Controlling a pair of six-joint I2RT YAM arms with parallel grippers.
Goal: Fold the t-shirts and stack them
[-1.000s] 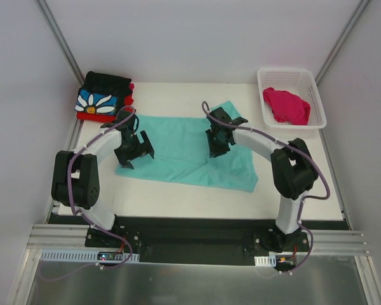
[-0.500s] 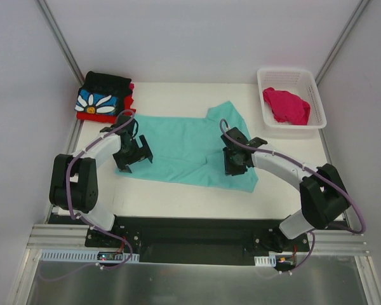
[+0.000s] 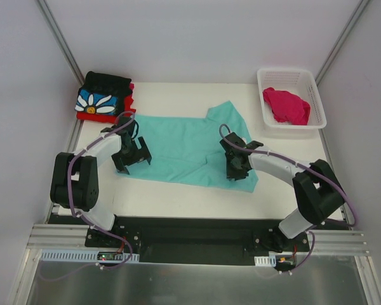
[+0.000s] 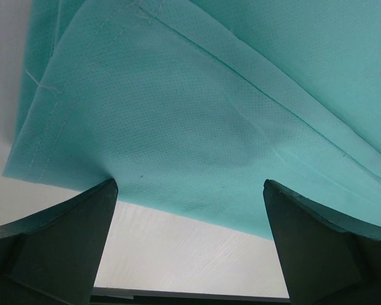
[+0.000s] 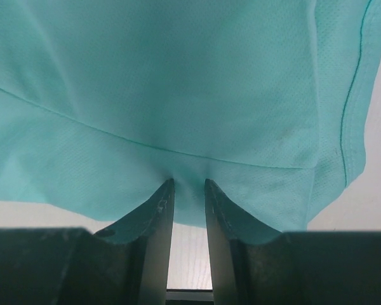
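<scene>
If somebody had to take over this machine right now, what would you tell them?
Left gripper: open, at the near-left corner of the mint-teal shirt.
Right gripper: fingers narrow at that shirt's near hem; grip unclear.
Done: black daisy shirt folded on the red shirt, far-left corner.
Left: fold the mint-teal shirt, spread mid-table, then the pink shirt, crumpled in the basket; stack both.
</scene>
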